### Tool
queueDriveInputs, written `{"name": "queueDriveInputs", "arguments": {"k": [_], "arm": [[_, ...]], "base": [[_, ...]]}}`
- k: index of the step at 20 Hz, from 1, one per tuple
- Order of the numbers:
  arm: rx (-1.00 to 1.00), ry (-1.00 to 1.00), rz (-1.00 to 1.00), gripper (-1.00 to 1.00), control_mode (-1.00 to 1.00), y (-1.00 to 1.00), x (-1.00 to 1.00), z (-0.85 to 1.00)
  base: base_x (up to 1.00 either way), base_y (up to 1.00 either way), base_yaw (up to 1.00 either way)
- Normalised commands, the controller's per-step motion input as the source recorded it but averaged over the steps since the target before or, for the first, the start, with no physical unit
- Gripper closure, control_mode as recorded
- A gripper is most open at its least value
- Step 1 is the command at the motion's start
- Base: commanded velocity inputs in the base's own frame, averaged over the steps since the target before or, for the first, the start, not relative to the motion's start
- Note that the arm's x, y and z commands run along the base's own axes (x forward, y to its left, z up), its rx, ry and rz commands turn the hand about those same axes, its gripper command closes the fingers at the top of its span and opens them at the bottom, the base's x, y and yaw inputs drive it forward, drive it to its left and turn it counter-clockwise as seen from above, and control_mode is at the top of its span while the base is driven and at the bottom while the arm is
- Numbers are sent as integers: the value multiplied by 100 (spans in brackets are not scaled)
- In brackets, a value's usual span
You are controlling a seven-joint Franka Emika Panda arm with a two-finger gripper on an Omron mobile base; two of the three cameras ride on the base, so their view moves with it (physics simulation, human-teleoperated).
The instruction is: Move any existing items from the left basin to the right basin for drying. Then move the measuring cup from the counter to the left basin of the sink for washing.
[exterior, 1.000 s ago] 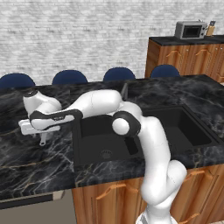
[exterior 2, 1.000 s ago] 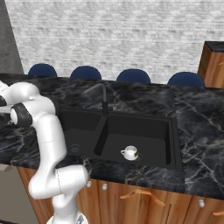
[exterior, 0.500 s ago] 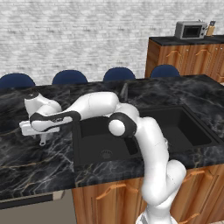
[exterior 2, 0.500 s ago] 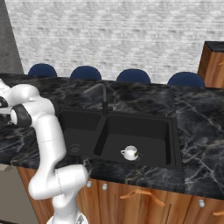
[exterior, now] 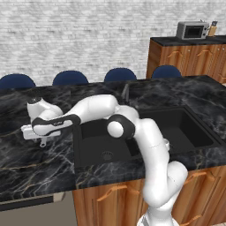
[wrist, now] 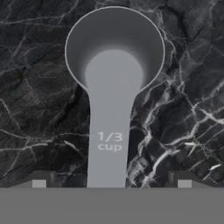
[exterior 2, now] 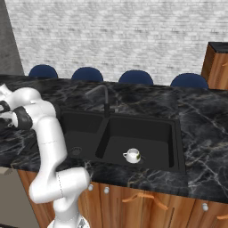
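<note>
The grey measuring cup [wrist: 114, 57] lies on the black marble counter [wrist: 35, 96], its round bowl at the top of the hand view. Its flat handle, marked "1/3 cup", runs down between my fingertips [wrist: 39, 182]. My gripper [wrist: 111, 183] is open and straddles the handle end just above it, holding nothing. From the left base view the gripper [exterior: 40, 137] hangs low over the counter [exterior: 26, 167], left of the left basin [exterior: 101, 141]. A small white teacup [exterior 2: 132, 155] sits in the right basin [exterior 2: 147, 129]. Nothing lies in the left basin [exterior 2: 80, 129].
A dark faucet [exterior 2: 104, 100] rises behind the sink's divider. Blue chair backs [exterior: 70, 77] line the counter's far edge. A wooden cabinet with a microwave [exterior: 192, 30] stands at the far right. The white arm [exterior: 132, 128] spans the left basin.
The hand has sunk a little toward the counter left of the sink, and the elbow has shifted slightly left. The jaws have stayed open. The teacup has not moved.
</note>
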Motion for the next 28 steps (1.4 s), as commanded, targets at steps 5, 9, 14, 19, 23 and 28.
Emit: {"name": "queueDriveInputs", "arguments": {"k": [5,9,14,19,23,28], "arm": [[3,1,0,-100,-100,7,11,-8],[3,3,0,-100,-100,8,11,-8],[2,5,0,100,-100,11,8,-17],[0,6,0,100,-100,11,8,-7],[0,0,0,100,-100,0,0,0],[0,0,-6,100,-100,-21,-3,17]], "base": [[0,0,0],[0,0,0],[0,0,0],[0,0,0],[0,0,0],[0,0,0]]}}
